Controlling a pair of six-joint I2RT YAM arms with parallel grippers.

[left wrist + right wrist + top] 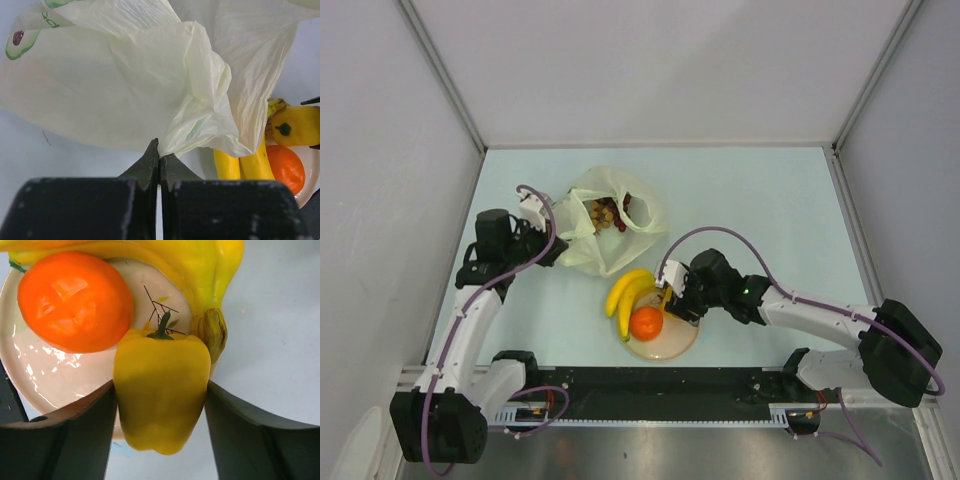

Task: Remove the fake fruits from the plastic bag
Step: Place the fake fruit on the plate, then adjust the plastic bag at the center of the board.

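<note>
Beige plate point(674, 344), pale blue table point(760, 205)

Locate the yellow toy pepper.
Right wrist view, centre: the yellow toy pepper is inside the right pincer, over the rim of the round beige plate, beside the orange toy fruit.

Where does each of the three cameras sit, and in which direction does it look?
Top external: above and behind the arm bases, looking down on the table; both arms show, left hand at the plastic bag, right hand over the plate.
Left wrist: on the left arm, looking along its shut fingers, which pinch the bag's edge.
Right wrist: on the right arm, looking down between its fingers, which flank a yellow pepper.
Both wrist views share the orange, bananas and plate.
</note>
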